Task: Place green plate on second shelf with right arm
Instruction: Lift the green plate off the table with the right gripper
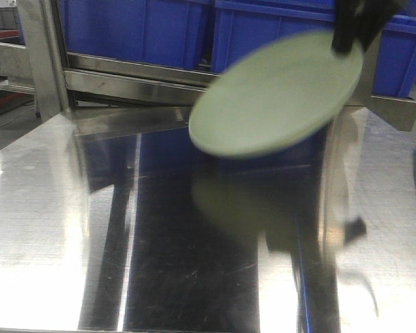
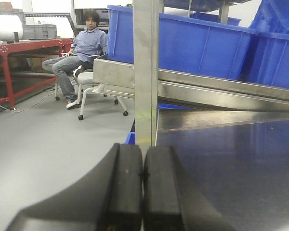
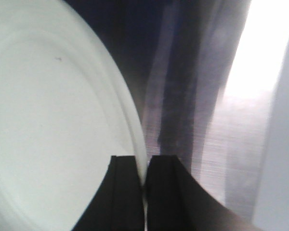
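Note:
The green plate (image 1: 277, 94) hangs tilted in the air above the shiny steel shelf surface (image 1: 159, 229), blurred by motion. My right gripper (image 1: 348, 40) is shut on its upper right rim. In the right wrist view the plate (image 3: 53, 115) fills the left side and its rim is pinched between the black fingers of the gripper (image 3: 144, 168). My left gripper (image 2: 143, 178) is shut with nothing in it, raised at the left edge of the steel surface (image 2: 231, 159).
Blue plastic bins (image 1: 159, 31) stand on a sloped steel rack (image 1: 125, 80) behind the surface. A steel upright post (image 2: 145, 67) rises in front of the left gripper. A seated person (image 2: 82, 53) and a red workbench (image 2: 19, 53) are at far left.

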{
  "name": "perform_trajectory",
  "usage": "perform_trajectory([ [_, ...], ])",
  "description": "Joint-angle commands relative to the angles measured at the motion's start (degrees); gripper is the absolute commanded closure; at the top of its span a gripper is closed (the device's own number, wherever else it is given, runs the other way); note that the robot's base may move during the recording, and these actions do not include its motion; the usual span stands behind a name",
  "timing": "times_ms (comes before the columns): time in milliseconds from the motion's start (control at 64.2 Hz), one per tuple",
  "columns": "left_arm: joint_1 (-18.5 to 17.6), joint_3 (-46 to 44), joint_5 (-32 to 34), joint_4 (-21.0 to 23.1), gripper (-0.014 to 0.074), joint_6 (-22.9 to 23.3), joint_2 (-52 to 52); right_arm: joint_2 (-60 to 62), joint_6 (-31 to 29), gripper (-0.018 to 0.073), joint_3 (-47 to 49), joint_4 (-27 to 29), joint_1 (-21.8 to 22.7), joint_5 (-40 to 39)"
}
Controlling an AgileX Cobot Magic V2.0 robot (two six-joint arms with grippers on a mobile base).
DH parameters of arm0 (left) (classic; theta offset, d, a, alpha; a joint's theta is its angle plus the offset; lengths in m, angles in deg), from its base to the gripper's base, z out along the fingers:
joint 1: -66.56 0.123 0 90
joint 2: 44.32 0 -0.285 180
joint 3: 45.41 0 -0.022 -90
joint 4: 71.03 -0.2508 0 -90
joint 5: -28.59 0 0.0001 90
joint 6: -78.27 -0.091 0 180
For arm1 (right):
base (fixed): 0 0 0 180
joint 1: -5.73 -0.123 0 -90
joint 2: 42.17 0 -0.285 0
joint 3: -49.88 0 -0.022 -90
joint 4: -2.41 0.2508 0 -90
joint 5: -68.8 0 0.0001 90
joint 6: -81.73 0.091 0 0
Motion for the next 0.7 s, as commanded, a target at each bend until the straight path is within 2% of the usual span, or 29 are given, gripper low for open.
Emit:
perform_trajectory([
  [0, -0.15, 2.27, 5.03, 0.18, 0.0466, 0.12, 1.0, 10.16, 1.4, 0.0504, 1.33, -1.71, 0.42, -3.8],
  [187, -0.15, 2.27, 5.03, 0.18, 0.0466, 0.12, 1.0, 25.9, 1.42, 0.0504, -4.57, -5.2, 0.42, -6.34],
  [545, -0.15, 2.27, 5.03, 0.18, 0.0466, 0.12, 1.0, 69.34, 1.56, 0.0504, -33.9, -14.44, 0.42, -21.95],
  [685, -0.15, 2.27, 5.03, 0.18, 0.0466, 0.12, 1.0, 81.52, 7.16, 0.0504, -43.71, -16.76, 0.42, -23.13],
])
